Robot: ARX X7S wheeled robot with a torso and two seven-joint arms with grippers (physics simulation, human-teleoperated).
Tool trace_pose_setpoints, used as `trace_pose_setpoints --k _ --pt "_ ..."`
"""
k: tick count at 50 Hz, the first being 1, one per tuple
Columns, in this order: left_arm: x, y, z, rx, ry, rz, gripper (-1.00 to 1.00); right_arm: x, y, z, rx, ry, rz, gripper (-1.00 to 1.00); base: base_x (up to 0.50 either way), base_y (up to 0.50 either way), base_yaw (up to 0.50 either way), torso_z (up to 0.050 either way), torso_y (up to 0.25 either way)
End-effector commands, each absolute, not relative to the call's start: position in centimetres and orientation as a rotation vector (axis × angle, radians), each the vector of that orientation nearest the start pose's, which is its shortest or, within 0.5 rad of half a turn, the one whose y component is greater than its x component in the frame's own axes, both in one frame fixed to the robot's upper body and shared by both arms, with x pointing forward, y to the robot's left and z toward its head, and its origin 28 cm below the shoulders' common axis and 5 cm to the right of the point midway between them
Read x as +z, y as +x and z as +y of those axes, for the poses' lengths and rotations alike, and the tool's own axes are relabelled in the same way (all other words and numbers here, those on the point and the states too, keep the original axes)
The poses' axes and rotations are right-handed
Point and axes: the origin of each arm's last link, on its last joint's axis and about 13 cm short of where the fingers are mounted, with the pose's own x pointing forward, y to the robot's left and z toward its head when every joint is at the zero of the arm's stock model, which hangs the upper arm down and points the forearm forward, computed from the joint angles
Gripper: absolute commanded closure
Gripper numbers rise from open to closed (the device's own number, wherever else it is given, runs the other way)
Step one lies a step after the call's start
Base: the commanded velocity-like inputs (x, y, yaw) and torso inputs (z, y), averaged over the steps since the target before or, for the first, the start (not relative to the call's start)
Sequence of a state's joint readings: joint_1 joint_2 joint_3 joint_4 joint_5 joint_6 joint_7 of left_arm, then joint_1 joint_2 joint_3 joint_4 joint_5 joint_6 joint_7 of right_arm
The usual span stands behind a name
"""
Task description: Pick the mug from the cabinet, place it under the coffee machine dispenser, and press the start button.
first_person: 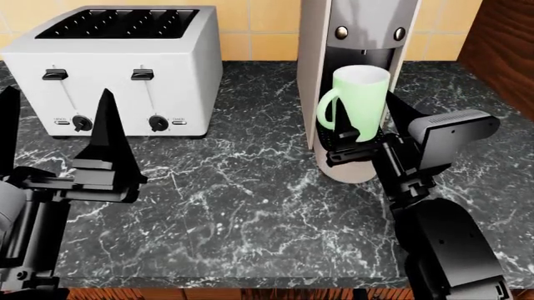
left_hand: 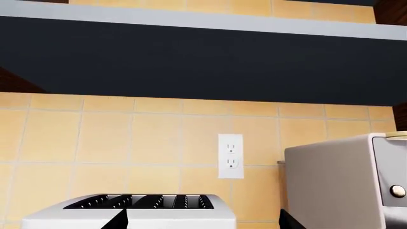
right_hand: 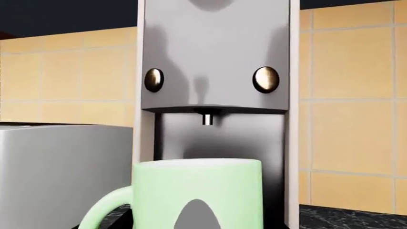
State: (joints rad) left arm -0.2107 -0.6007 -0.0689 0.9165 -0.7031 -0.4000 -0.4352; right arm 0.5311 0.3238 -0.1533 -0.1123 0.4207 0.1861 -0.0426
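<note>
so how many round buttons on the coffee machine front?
2. On the coffee machine, one button sits on each side above the spout: the other button is level with it. None seem hidden in the right wrist view.

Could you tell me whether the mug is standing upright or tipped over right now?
Upright: the mug shows its open white rim on top and its handle at the side, standing in the coffee machine dispenser recess beneath the spout.

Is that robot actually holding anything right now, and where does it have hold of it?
The right end effector appears to grip the mint-green mug low on its body, beside the handle, inside the coffee machine. The left end effector holds nothing.
</note>
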Motion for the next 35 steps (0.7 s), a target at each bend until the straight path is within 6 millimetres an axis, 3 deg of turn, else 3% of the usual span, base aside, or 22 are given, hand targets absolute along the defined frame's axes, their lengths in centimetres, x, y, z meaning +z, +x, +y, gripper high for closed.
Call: trace_pose_setpoints --k 1,8,9,28,35 --pt "21.9 17.7 25.0 -0.069 -0.036 -0.584 -1.0 16.5 31.8 -13.3 0.218 -0.008 -0.349 1.0 0.02 0.0 0.01 0.0 -0.01" --pt "21.9 17.7 25.0 -0.07 -0.035 -0.588 -1.0 16.3 32.1 -13.3 0.204 -0.007 -0.33 1.0 0.02 0.0 0.01 0.002 -0.004" --pt "21.9 17.7 25.0 -0.071 -0.035 -0.588 -1.0 16.3 32.1 -13.3 0.201 -0.007 -0.323 -1.0 0.02 0.0 0.02 0.0 -0.01" --pt "21.8 17.6 25.0 -0.07 -0.037 -0.591 -1.0 16.4 30.0 -13.1 0.216 -0.007 -0.238 -1.0 0.01 0.0 0.01 0.001 -0.004" --pt "21.8 17.5 25.1 -0.065 -0.04 -0.588 -1.0 16.3 27.6 -13.2 0.231 -0.015 -0.14 -1.0 0.0 0.0 0.0 0.0 -0.003"
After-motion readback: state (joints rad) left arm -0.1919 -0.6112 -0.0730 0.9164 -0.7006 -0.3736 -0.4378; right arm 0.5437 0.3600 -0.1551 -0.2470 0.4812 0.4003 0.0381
